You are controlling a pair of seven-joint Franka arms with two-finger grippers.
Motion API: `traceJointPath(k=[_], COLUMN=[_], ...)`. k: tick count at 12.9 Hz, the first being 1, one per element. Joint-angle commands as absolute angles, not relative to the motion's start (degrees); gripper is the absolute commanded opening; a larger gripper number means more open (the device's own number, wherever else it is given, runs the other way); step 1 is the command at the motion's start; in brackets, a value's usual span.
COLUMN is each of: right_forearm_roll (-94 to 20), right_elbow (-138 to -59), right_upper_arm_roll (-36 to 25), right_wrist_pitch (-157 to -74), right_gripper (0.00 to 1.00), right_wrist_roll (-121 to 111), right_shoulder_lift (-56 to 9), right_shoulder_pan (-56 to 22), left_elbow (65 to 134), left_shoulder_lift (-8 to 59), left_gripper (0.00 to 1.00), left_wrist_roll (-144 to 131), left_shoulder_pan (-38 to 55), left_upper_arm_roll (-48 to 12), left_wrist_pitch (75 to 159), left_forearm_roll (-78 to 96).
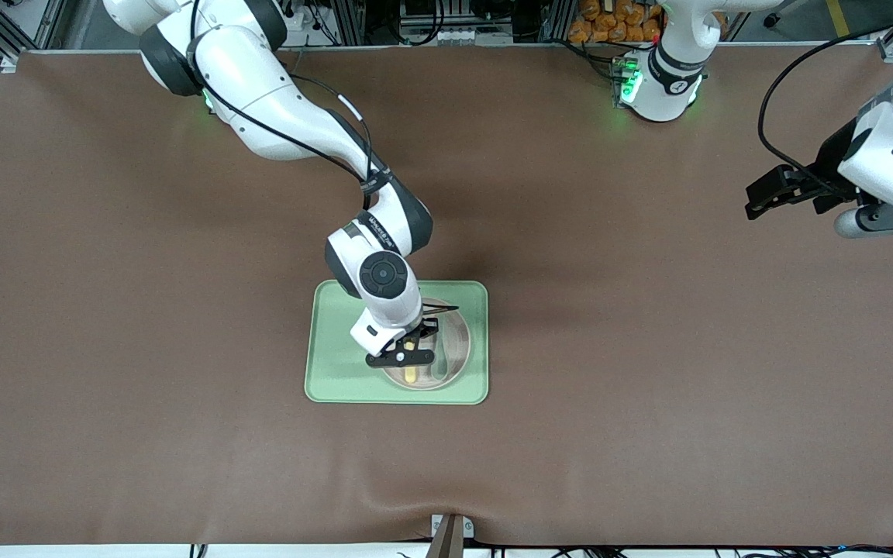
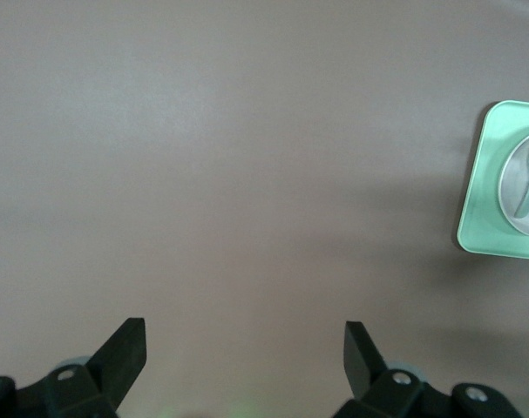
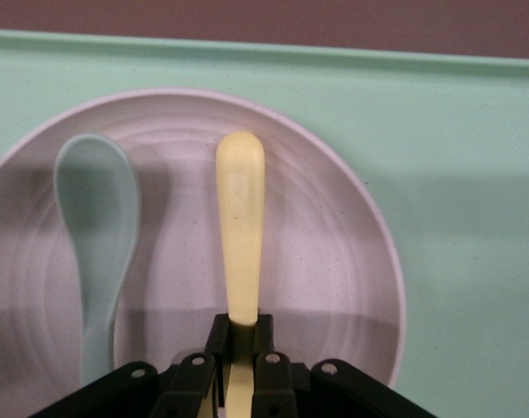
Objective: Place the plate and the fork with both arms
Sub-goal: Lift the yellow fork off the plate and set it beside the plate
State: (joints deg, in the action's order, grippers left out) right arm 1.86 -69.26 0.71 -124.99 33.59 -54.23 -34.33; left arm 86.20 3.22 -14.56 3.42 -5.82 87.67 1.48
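The round pale plate (image 1: 453, 350) lies on the light-green tray (image 1: 338, 387). My right gripper (image 1: 409, 350) is over the plate and shut on the pale yellow fork (image 1: 411, 375). In the right wrist view the fingers (image 3: 219, 335) clamp the fork (image 3: 240, 218), and its handle sticks out low over the plate (image 3: 334, 261). I cannot tell whether the fork touches the plate. The tines are hidden. My left gripper (image 1: 756, 203) is open and empty above bare table toward the left arm's end. The left wrist view shows its gripper (image 2: 245, 335) with the jaws wide apart.
A grey-green spoon (image 3: 98, 226) lies in the plate beside the fork. The tray (image 3: 473, 218) has a low rim. It shows at the edge of the left wrist view (image 2: 482, 218). A brown mat (image 1: 648, 349) covers the table.
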Motion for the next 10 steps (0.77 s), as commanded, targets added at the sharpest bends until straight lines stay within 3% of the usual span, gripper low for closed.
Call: traceJointPath(k=[1, 7, 10], right_forearm_roll=[2.64, 2.37, 2.29], right_elbow=[-67.33, -73.11, -83.45], right_upper_arm_roll=[1.75, 6.06, 6.59], right_wrist_pitch=[-119.46, -118.21, -124.33], right_gripper=[0.0, 0.0, 0.0], right_wrist_roll=[34.46, 28.57, 22.51], right_shoulder_lift=[-53.01, -47.47, -42.21], right_shoulder_pan=[-31.22, -21.98, -17.77], left_elbow=[86.13, 86.05, 86.04], left_shoulder_lift=[3.43, 2.99, 2.99], left_gripper=[1.0, 1.0, 1.0], left_wrist_roll=[-13.45, -13.27, -13.27], left_shoulder_pan=[4.74, 4.39, 4.22], left_upper_arm_roll=[-5.8, -5.8, -5.8], left_wrist_pitch=[87.98, 88.24, 88.59], left_forearm_roll=[0.35, 0.62, 0.79])
